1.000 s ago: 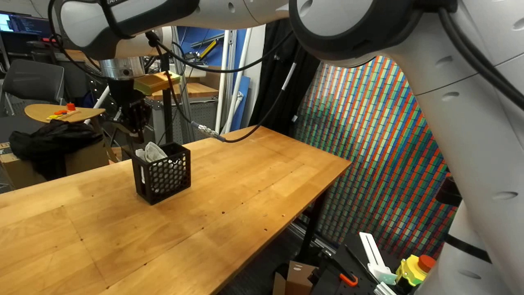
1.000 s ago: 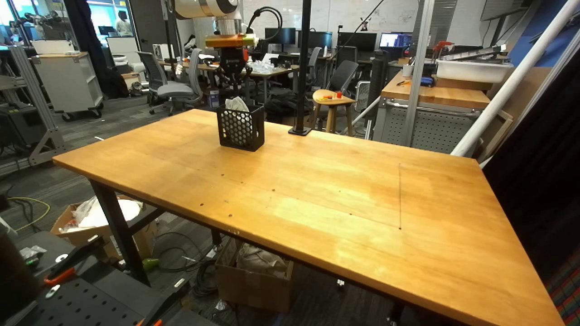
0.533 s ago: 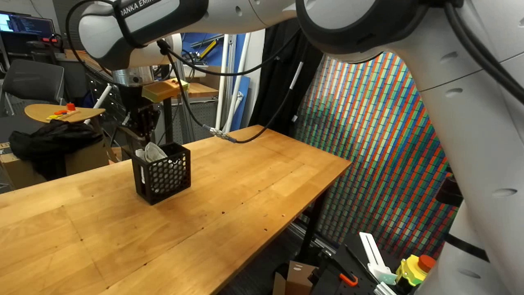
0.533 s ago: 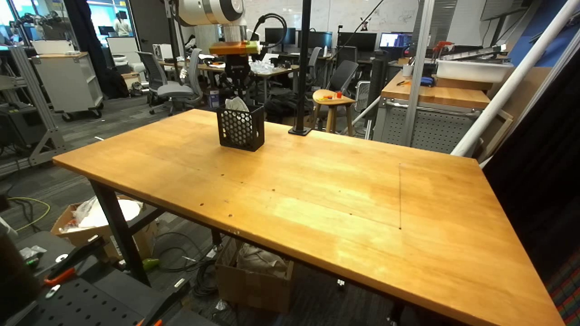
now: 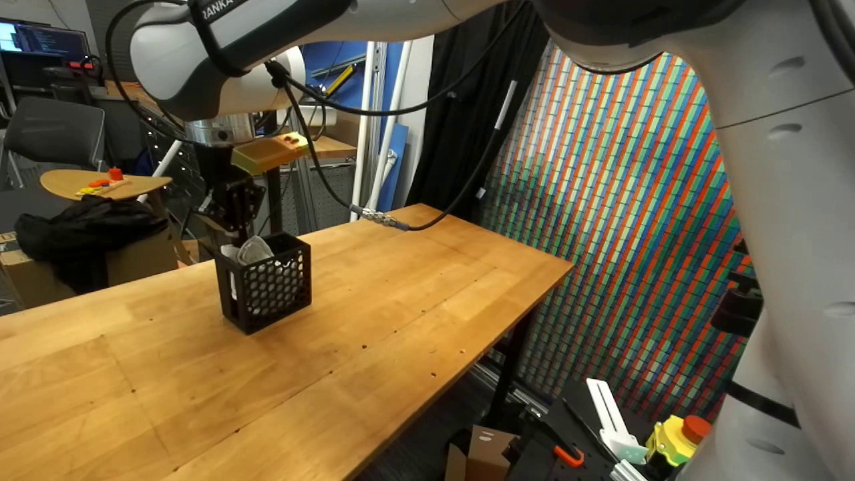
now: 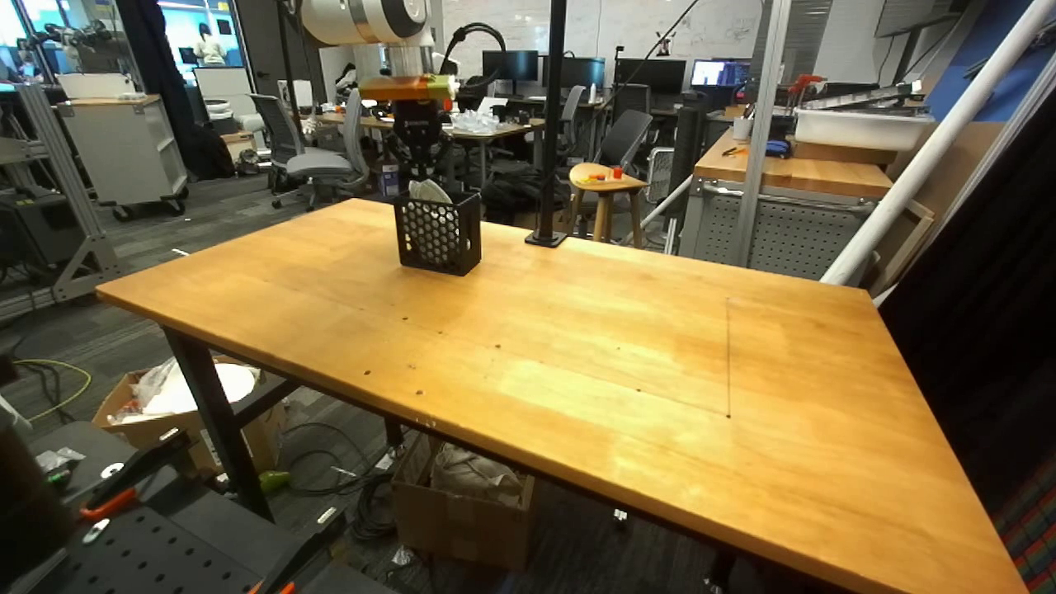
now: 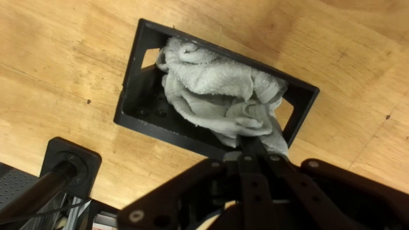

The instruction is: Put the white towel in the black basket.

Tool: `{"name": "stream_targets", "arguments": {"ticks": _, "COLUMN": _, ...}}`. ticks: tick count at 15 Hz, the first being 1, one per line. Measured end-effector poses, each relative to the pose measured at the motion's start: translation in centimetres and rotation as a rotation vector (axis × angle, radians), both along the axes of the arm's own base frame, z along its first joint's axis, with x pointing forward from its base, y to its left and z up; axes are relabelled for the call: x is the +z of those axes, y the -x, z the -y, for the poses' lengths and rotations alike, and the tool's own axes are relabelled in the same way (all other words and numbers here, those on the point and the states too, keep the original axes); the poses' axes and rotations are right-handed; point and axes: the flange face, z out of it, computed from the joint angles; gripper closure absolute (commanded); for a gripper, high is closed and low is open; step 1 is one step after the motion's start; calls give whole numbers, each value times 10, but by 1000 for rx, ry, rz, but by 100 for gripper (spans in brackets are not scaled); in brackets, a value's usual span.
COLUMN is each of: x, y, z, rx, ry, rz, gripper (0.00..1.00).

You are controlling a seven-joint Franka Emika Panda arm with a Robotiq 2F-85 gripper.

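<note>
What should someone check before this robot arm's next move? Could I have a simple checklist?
1. The basket stands upright on the table: ok.
2. The towel lies mostly inside the basket: ok.
3. The towel is tucked fully in: not ok; part pokes above the basket in both exterior views.
4. The pincer is closed: ok; it looks shut.
5. No towel is caught in the pincer: cannot tell; its ends are hidden.
6. The pincer is clear of the pole: ok; the wrist view shows them apart.
</note>
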Motion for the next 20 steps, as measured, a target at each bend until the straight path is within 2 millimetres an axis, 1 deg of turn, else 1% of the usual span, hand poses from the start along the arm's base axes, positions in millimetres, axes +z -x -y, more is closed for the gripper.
{"name": "stream_targets", "arguments": {"ticks": 4, "x": 4, "y": 16, "z": 0, "rx": -9, "ry": 5, "rz": -5, "gripper": 100}}
{"name": "stream_targets", "arguments": {"ticks": 6, "x": 2, "y": 23, "z": 0, "rx": -11, "ry": 8, "rz": -10, "gripper": 100}}
{"name": "stream_targets", "arguments": {"ticks": 12, "x": -20, "y": 46, "z": -3, "rx": -16, "ry": 13, "rz": -46, "gripper": 100}}
{"name": "stream_targets", "arguments": {"ticks": 15, "x": -27, "y": 51, "z": -6, "rx": -15, "ry": 8, "rz": -43, "gripper": 100}}
{"name": "stream_targets", "arguments": {"ticks": 20, "x": -27, "y": 51, "z": -6, "rx": -13, "ry": 5, "rz": -33, "gripper": 100}}
